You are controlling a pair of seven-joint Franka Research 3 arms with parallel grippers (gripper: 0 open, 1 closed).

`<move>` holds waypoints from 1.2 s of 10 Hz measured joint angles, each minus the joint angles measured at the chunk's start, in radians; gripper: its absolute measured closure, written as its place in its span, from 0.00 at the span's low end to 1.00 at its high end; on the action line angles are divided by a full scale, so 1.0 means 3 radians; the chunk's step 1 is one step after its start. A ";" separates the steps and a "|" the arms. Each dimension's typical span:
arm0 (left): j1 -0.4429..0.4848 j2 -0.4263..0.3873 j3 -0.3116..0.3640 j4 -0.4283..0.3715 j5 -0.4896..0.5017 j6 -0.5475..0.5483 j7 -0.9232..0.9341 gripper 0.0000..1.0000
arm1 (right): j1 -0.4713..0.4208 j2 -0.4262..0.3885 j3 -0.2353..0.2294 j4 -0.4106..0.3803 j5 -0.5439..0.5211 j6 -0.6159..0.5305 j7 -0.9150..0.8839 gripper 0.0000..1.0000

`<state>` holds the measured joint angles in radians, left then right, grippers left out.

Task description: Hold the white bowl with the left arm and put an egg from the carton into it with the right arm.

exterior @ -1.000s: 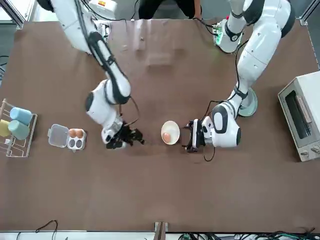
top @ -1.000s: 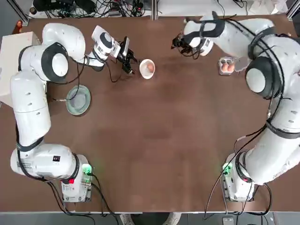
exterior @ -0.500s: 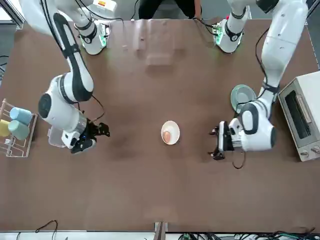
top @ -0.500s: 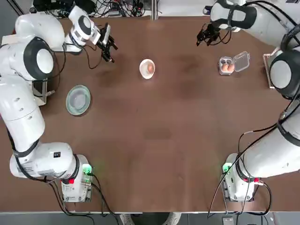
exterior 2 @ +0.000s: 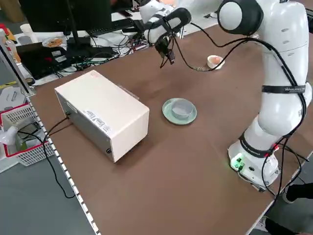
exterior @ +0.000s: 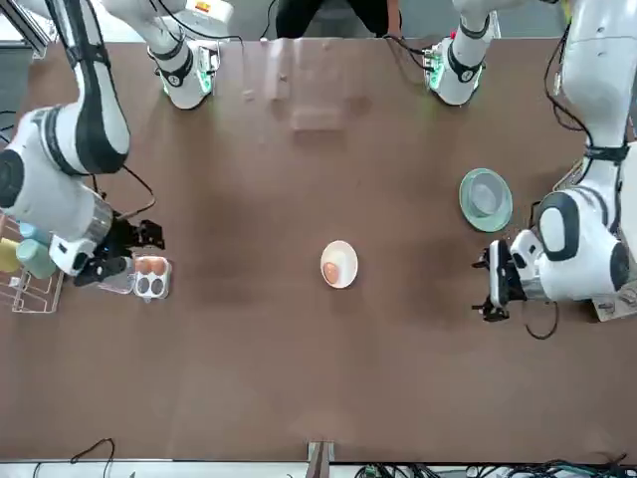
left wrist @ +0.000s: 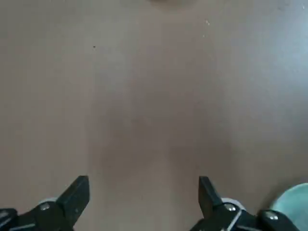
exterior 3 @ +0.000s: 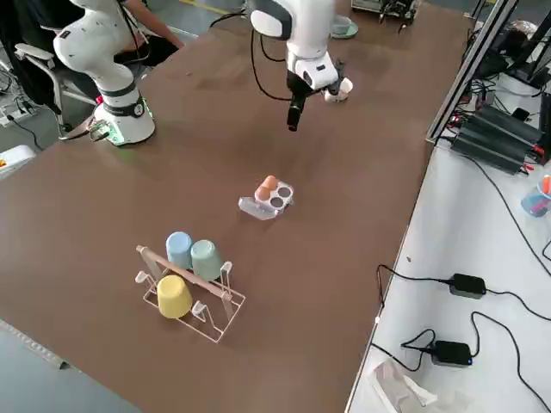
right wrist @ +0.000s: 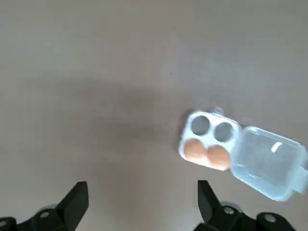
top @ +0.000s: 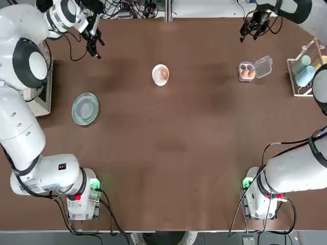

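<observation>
The white bowl (top: 160,74) stands alone at the far middle of the table with a tan egg (top: 164,74) inside it. The clear carton (top: 247,71) lies to its right with its lid open; two eggs (right wrist: 206,153) fill the cells nearer the robot and the other two cells are empty. My left gripper (top: 92,47) hangs open, well to the left of the bowl, over bare table (left wrist: 144,96). My right gripper (top: 246,31) hangs open just beyond the carton, with nothing between its fingers (right wrist: 77,195).
A grey-green glass plate (top: 85,108) lies on the left side of the table. A white toaster oven (exterior 2: 105,112) sits at the left edge. A wire rack with cups (exterior 3: 194,284) stands at the right edge beyond the carton (exterior 3: 269,195).
Both grippers have drawn away from the bowl, the left one leftward and the right one rightward past the carton. The bowl and its egg have stayed put.
</observation>
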<state>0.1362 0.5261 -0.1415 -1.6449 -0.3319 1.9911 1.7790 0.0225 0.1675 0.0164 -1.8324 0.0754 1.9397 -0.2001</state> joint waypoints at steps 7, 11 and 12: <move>-0.0009 -0.0812 0.0007 -0.0094 0.0640 -0.0189 -0.2894 0.00 | -0.0068 -0.0390 -0.0129 0.0611 -0.0249 -0.0917 0.0797 0.00; -0.0035 -0.1205 -0.0137 -0.0408 0.0883 -0.0197 -0.4483 0.00 | -0.0062 -0.0390 -0.0209 0.0633 -0.0248 -0.0850 0.0831 0.00; -0.0042 -0.1263 -0.0158 -0.0421 0.0885 -0.0197 -0.4519 0.00 | -0.0060 -0.0391 -0.0214 0.0634 -0.0248 -0.0850 0.0831 0.00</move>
<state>0.1235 0.1472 -0.1889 -1.7712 -0.0665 1.9320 0.4234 0.0044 0.0502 -0.0477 -1.6421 0.0011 1.6846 0.0491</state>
